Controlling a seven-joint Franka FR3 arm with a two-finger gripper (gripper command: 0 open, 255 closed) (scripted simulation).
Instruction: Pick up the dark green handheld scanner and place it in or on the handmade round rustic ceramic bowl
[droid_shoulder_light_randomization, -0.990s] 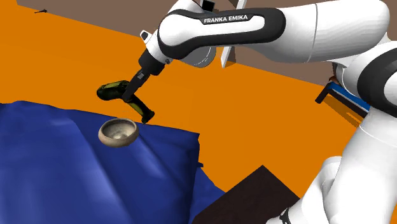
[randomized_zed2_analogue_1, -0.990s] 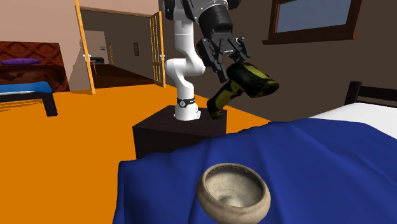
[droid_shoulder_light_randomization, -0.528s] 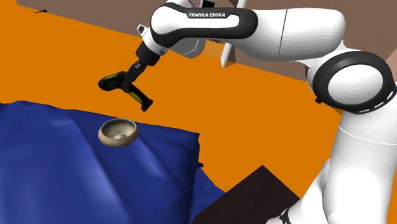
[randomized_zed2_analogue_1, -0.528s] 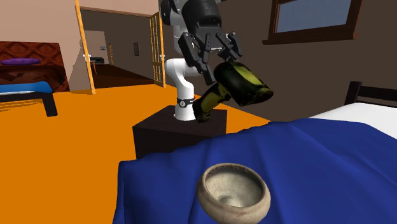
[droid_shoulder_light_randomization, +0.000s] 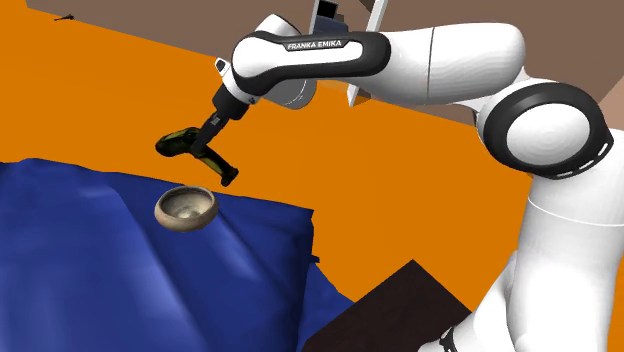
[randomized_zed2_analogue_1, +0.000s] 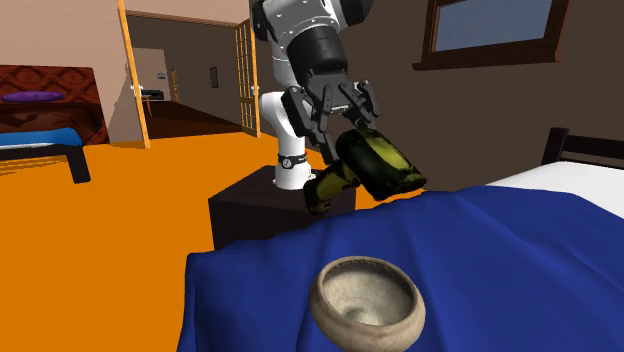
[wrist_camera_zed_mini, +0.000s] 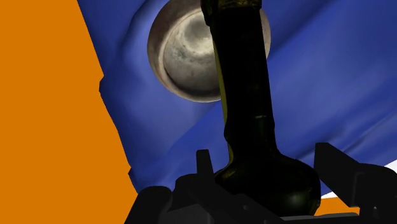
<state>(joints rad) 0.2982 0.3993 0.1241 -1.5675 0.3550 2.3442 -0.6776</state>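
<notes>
The dark green handheld scanner (droid_shoulder_light_randomization: 181, 143) hangs in the air, and my gripper (droid_shoulder_light_randomization: 206, 138) is shut on its body. It is just above and a little behind the round greyish-brown ceramic bowl (droid_shoulder_light_randomization: 186, 207), which rests on a blue cover (droid_shoulder_light_randomization: 120, 270). In the second exterior view the gripper (randomized_zed2_analogue_1: 349, 126) holds the scanner (randomized_zed2_analogue_1: 384, 166) tilted, handle down, behind the bowl (randomized_zed2_analogue_1: 367, 301). In the wrist view the scanner (wrist_camera_zed_mini: 245, 108) runs out from between the fingers (wrist_camera_zed_mini: 339, 172), its far end lying over the bowl (wrist_camera_zed_mini: 181, 56).
The blue cover (randomized_zed2_analogue_1: 500, 250) drapes over a bed, with its edge close beside the bowl. Orange floor (droid_shoulder_light_randomization: 400, 190) surrounds it. My dark box stand (randomized_zed2_analogue_1: 240, 215) is behind the bed's corner. Dark furniture (droid_shoulder_light_randomization: 535, 160) stands at the second exterior view's right.
The gripper has carried the scanner lower and closer to the bowl. In the second exterior view it moved left and down. The bowl has not moved.
</notes>
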